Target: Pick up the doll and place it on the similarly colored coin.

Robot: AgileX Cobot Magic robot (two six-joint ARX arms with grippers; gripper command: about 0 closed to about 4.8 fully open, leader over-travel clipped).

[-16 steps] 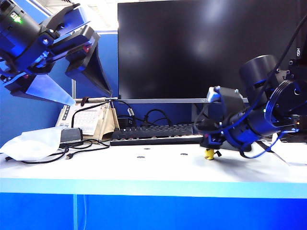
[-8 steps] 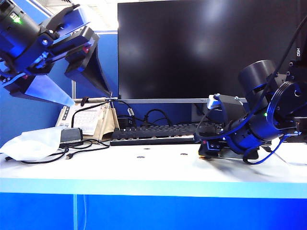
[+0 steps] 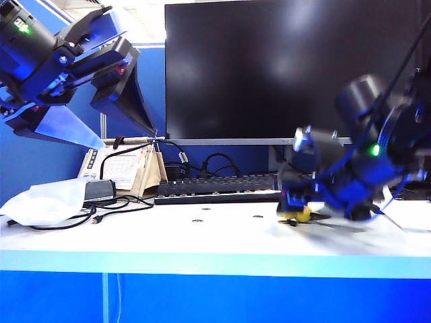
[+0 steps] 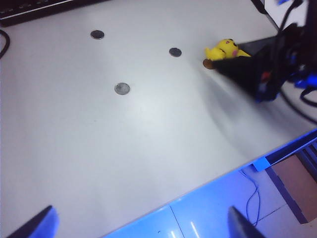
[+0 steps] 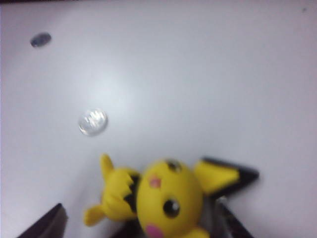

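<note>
High at the far left, the left gripper (image 3: 101, 101) hung wide, empty, well clear of the white counter (image 3: 202, 239). Right of the grey coins (image 4: 122, 89), the doll (image 4: 221, 49) lay tipped against the brassy coin (image 4: 208, 64), just ahead of the right gripper (image 5: 138, 225), whose jaws stood parted, gripping nothing. It looked light, hard, smooth; its round head seemed the best hold. Smooth counter, keyboard (image 3: 215, 188) behind, roomy.

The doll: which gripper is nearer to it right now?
Right. The right gripper is low on the table right at the doll, which lies between its open fingers. The left gripper hangs high above the table's far left.
</note>
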